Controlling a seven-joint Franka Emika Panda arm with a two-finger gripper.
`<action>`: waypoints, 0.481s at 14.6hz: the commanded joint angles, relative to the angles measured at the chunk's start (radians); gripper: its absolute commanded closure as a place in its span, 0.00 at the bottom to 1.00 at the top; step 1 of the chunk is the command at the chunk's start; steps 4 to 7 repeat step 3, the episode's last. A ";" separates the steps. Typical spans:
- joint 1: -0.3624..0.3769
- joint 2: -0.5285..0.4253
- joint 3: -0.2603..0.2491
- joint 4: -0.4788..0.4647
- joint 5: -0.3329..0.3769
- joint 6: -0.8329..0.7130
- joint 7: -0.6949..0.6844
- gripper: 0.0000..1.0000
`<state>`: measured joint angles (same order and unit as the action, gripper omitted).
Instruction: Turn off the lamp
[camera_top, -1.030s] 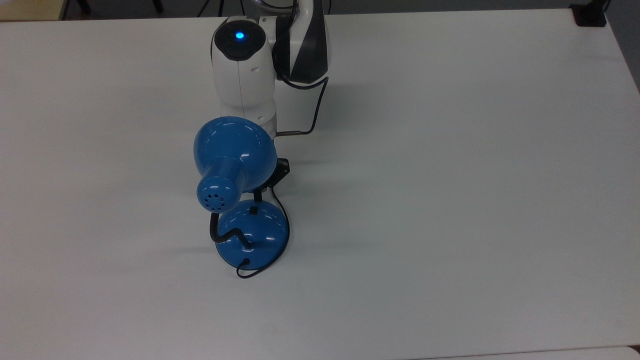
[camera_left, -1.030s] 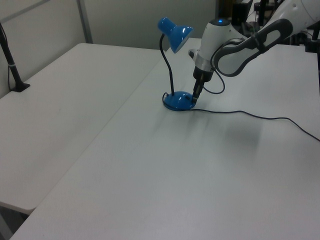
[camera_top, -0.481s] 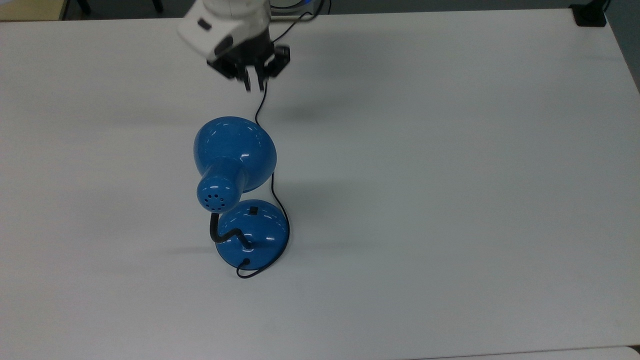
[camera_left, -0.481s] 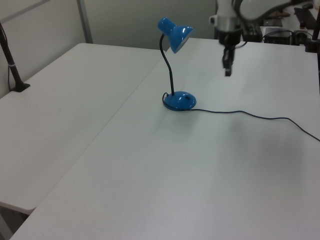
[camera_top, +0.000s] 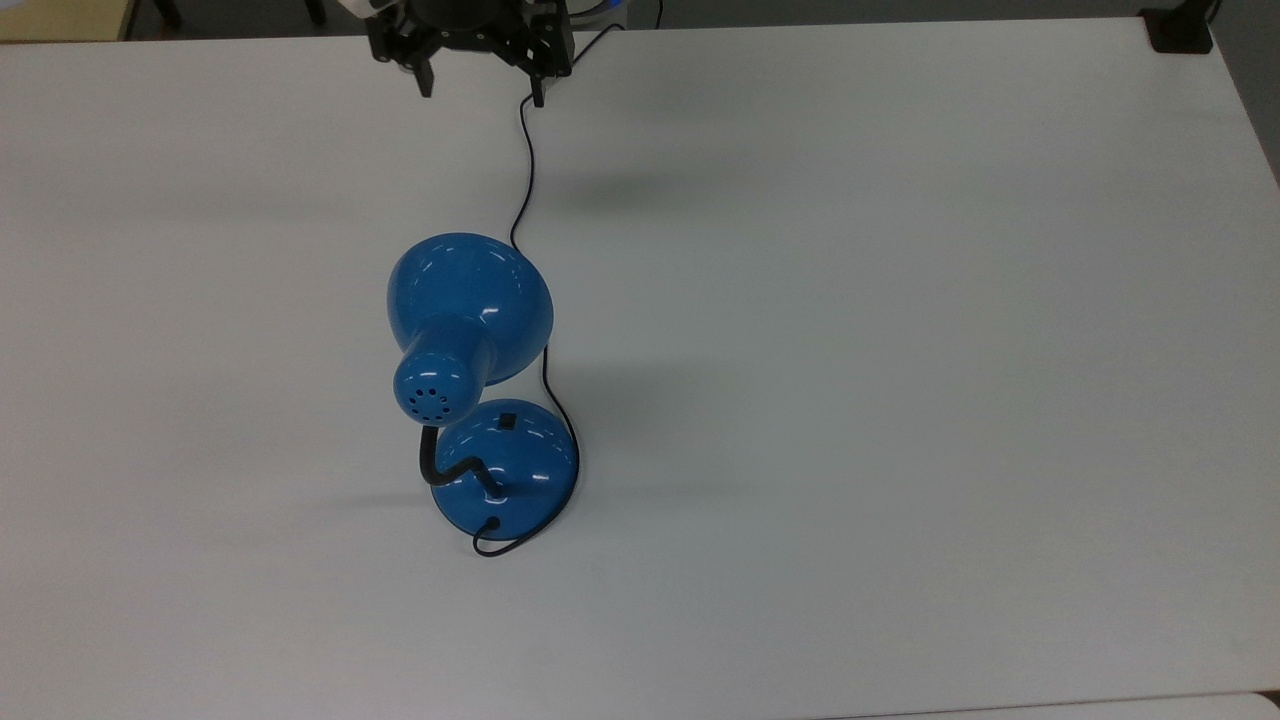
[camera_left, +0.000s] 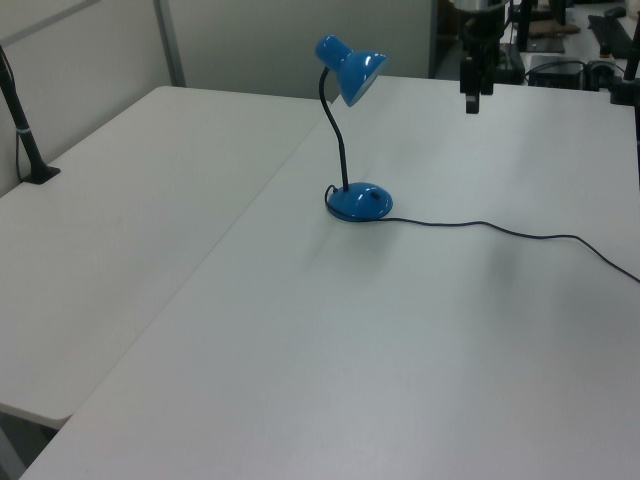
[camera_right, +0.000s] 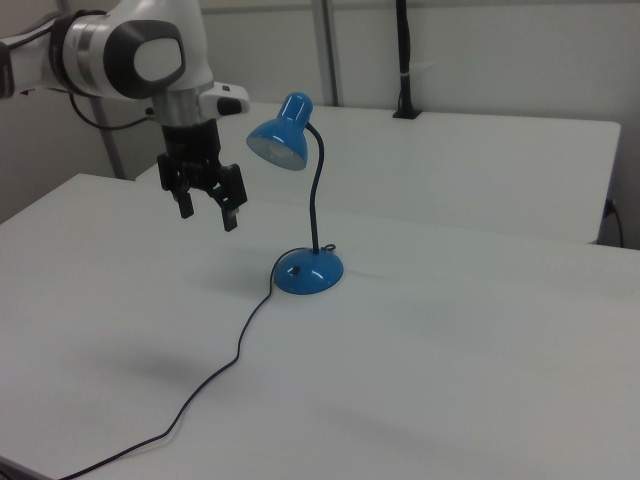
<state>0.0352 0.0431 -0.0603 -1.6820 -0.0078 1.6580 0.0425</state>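
Hand (camera_right: 207, 214) above bench (camera_right: 450, 350), fingers spread, empty, left of lamp (camera_right: 300, 200). Lamp upright, cord (camera_right: 215, 375) trailing toward lower left.

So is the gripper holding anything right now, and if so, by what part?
Nothing is held. The gripper hangs open in the air, apart from the lamp, with empty space between its fingers.
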 joint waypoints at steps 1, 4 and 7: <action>-0.011 0.017 -0.009 0.047 0.012 -0.030 0.022 0.00; -0.014 0.023 -0.010 0.067 0.012 -0.030 0.016 0.00; -0.014 0.023 -0.010 0.067 0.012 -0.030 0.016 0.00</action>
